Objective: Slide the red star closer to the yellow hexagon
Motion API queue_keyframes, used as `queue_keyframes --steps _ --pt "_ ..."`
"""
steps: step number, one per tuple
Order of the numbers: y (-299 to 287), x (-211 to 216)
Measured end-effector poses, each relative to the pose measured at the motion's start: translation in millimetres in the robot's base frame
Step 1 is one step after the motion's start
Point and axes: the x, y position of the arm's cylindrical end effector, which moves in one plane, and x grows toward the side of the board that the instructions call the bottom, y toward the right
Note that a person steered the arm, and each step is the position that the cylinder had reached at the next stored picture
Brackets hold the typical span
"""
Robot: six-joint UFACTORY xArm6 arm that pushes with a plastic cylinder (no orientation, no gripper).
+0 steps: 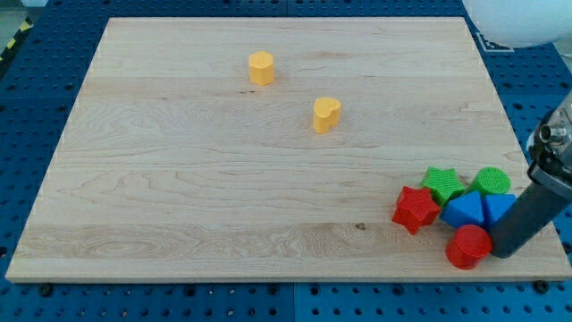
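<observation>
The red star (416,208) lies near the board's lower right, at the left end of a cluster of blocks. The yellow hexagon (261,68) stands far off at the upper middle of the board. A yellow heart (326,114) lies between them. My tip (506,253) is at the lower right corner, touching or almost touching the right side of a red cylinder (468,247). The tip is well to the right of the red star, with other blocks between them.
The cluster also holds a green star (442,184), a green cylinder (492,182), a blue block (463,211) and a blue triangle (499,208). The wooden board (179,179) ends just below and right of the cluster. A white object (518,22) sits at the top right.
</observation>
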Motion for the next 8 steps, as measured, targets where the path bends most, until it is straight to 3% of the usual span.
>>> queue_keyframes --steps 3,5,8 --pt "0 21" --pt "-62 17" --pt "-69 -33"
